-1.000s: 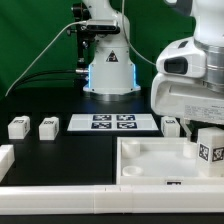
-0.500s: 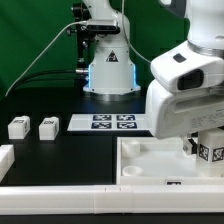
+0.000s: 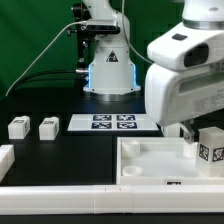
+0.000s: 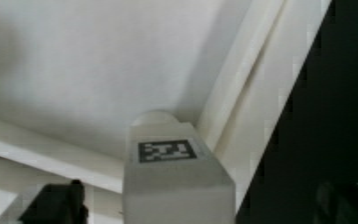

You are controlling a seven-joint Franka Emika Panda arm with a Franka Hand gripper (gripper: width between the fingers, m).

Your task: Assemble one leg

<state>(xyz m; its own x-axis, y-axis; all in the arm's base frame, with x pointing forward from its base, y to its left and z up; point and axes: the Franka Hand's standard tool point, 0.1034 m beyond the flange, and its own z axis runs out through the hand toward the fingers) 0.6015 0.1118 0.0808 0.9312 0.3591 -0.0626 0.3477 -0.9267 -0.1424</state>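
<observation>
One leg (image 3: pixel 210 150), a white peg with a square tag, stands upright in the tray's corner at the exterior view's right. In the wrist view this leg (image 4: pixel 172 165) rises between the two dark fingers (image 4: pixel 55 202), with a clear gap on each side. My gripper (image 4: pixel 197 208) is open around it and does not touch it. In the exterior view the gripper (image 3: pixel 193 130) is mostly hidden under the arm's big white hand. The white tray (image 3: pixel 150 160) lies at the front right, and its wall shows in the wrist view (image 4: pixel 265 80).
Two more legs (image 3: pixel 17 127) (image 3: pixel 47 127) lie on the black table at the exterior view's left. The marker board (image 3: pixel 112 122) lies in the middle. Another leg (image 3: pixel 172 127) is partly hidden behind the hand. A white rail (image 3: pixel 60 190) runs along the front.
The arm's hand came closer to the camera and rose a little. The leg in the tray's corner has stayed in place.
</observation>
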